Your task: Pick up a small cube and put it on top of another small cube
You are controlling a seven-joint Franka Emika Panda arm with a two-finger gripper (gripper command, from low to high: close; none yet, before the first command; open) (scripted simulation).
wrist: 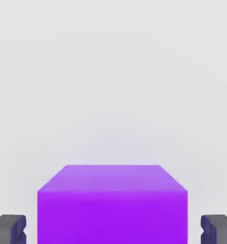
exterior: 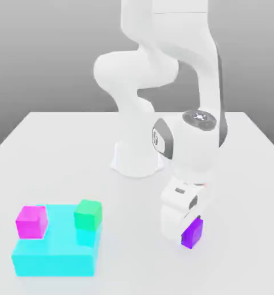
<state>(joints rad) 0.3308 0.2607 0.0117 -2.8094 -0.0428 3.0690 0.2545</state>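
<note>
A purple cube (exterior: 193, 233) rests on the white table toward the exterior view's right, partly hidden behind my hand. My gripper (exterior: 183, 229) is lowered over it and open. In the hand view the purple cube (wrist: 112, 205) sits between the two dark fingertips (wrist: 9, 228), with a small gap on each side, so my gripper (wrist: 113, 229) straddles it without touching. A magenta cube (exterior: 31, 222) and a green cube (exterior: 88, 215) stand at the exterior view's left.
A flat cyan block (exterior: 54, 253) lies under the magenta and green cubes near the table's front left. The arm's white base (exterior: 136, 158) stands behind the middle of the table.
</note>
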